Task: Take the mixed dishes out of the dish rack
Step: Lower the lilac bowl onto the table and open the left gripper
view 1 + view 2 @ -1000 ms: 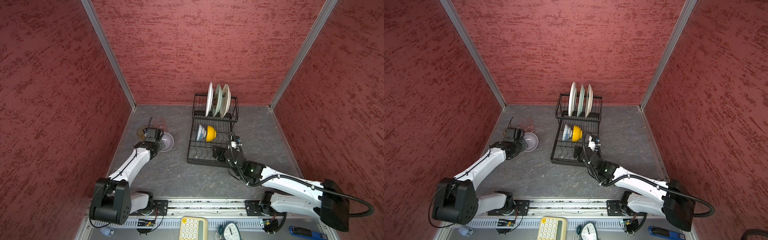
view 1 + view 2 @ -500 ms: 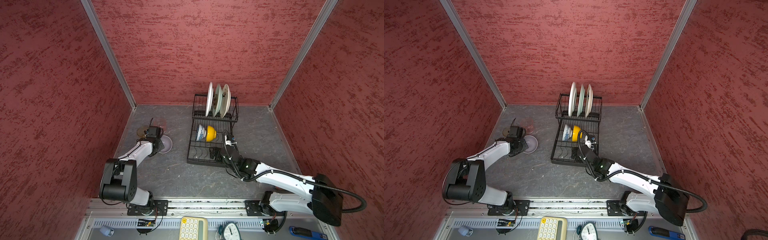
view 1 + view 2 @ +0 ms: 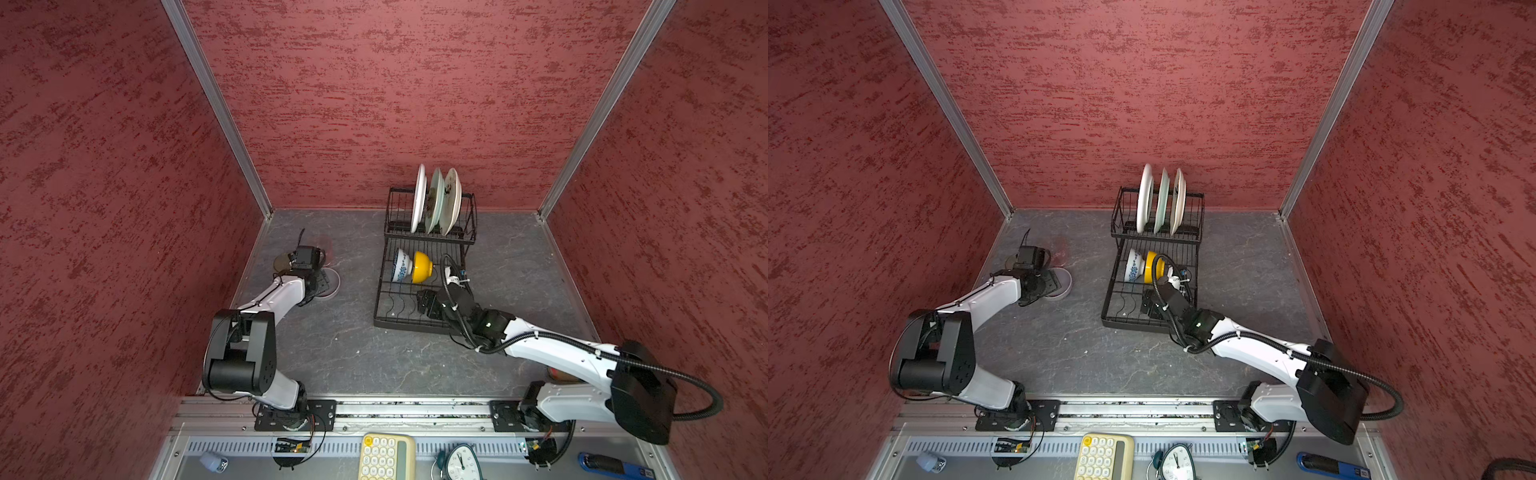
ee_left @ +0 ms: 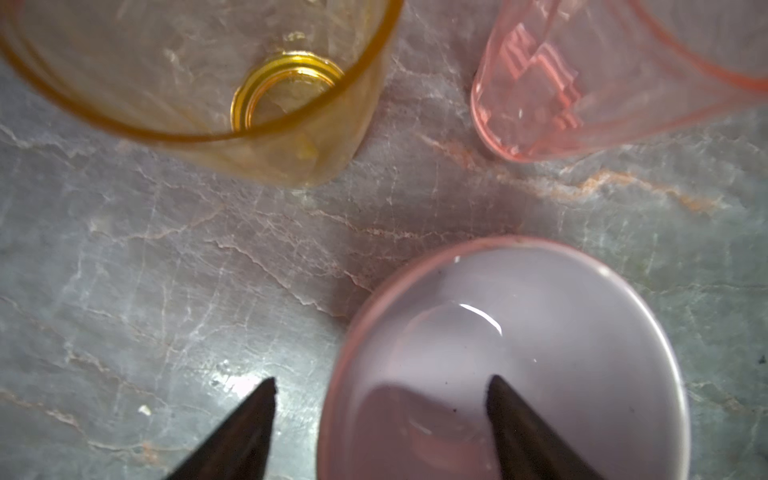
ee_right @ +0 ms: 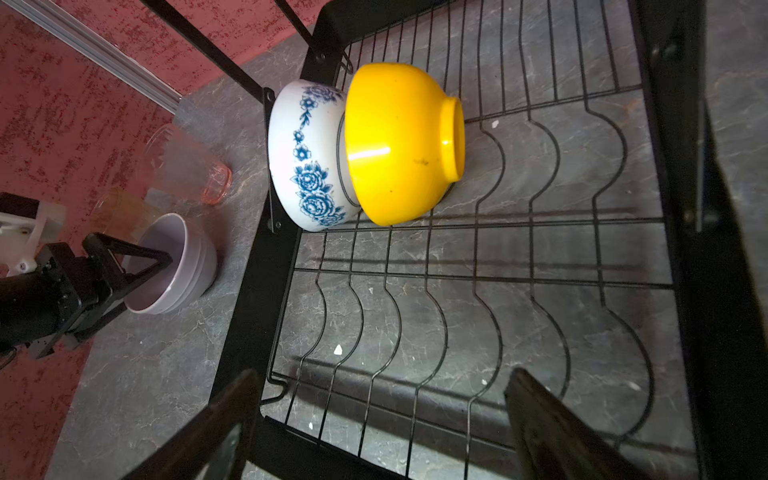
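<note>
step: lavender bowl sits on the table, left gripper spread astride its rim | right gripper spread over dish rack | next: guessing yellow bowl, pinch its rim

Plates upright in black rack, two bowls tipped inside, lavender bowl and tumblers outside
</note>
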Robot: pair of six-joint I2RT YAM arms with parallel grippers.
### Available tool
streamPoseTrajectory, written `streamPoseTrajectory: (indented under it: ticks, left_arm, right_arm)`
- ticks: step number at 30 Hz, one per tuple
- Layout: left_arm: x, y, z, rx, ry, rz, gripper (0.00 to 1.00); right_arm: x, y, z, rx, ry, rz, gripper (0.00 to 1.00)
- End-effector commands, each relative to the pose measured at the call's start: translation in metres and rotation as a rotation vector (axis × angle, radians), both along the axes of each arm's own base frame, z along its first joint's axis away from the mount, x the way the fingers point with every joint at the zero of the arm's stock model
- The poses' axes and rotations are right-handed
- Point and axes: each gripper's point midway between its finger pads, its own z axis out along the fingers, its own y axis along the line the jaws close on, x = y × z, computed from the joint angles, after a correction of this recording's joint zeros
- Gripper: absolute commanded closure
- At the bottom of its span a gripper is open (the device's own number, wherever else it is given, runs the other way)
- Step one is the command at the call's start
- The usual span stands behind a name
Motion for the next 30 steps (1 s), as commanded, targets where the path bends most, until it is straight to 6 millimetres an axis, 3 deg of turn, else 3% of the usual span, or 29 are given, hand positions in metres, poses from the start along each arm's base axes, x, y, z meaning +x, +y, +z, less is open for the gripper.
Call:
streamPoseTrajectory:
  ticks: [1,10,21,24,30]
  left_arm:
    - [-0.001,-0.003,0.014,-0.020,-0.056,0.000,0.00]
    - [-0.020,-0.018,0.040,-0.086,-0.199,-0.010,0.00]
    - [-0.026,-0.095,0.105,-0.117,-0.462,-0.242,0.00]
    - [-0.028,-0.113,0.112,-0.132,-0.502,-0.301,0.01]
    - [-0.034,-0.152,0.108,-0.191,-0.514,-0.413,0.00]
  right_arm:
    - [0.006,0.004,0.003,0.003,0.017,0.004,0.07]
    - [0.022,0.011,-0.003,-0.013,0.021,0.017,0.02]
    - [0.034,0.006,-0.001,-0.050,-0.033,-0.004,0.01]
    - [0.033,0.003,-0.002,-0.038,-0.053,-0.012,0.01]
    - [0.036,-0.004,-0.007,-0.103,-0.111,0.000,0.01]
